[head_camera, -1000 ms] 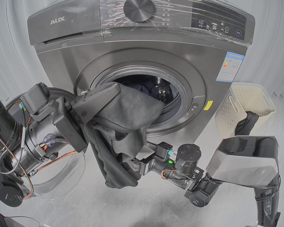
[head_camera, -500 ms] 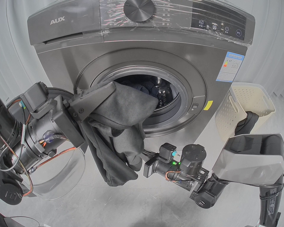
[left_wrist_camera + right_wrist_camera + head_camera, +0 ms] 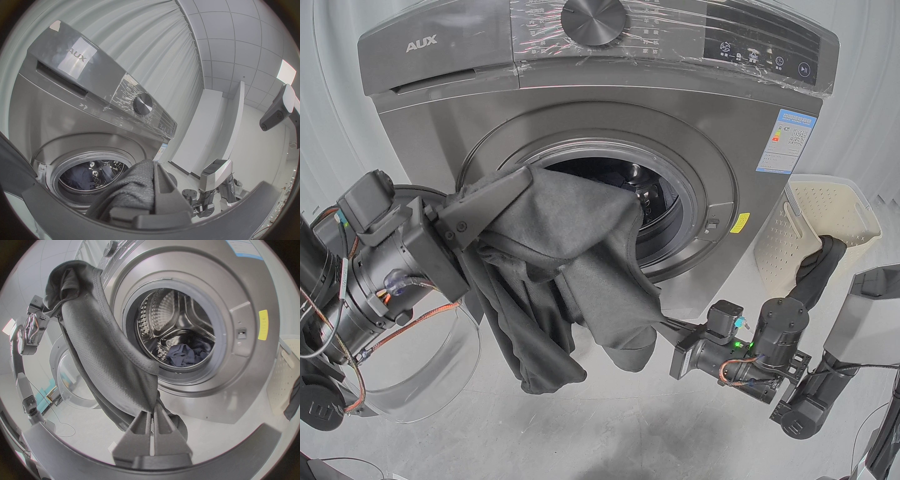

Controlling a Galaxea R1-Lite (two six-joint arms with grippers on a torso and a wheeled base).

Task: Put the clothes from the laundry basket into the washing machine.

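Your right gripper (image 3: pixel 667 326), pinching the garment (image 3: pixel 569 244), now sits farther out at 5 o'clock of the drum (image 3: pixel 651 195), spreading cloth your left gripper (image 3: pixel 526 180) clamps at 9 o'clock: it still hangs outside.

Bright even light, fisheye-warped edges
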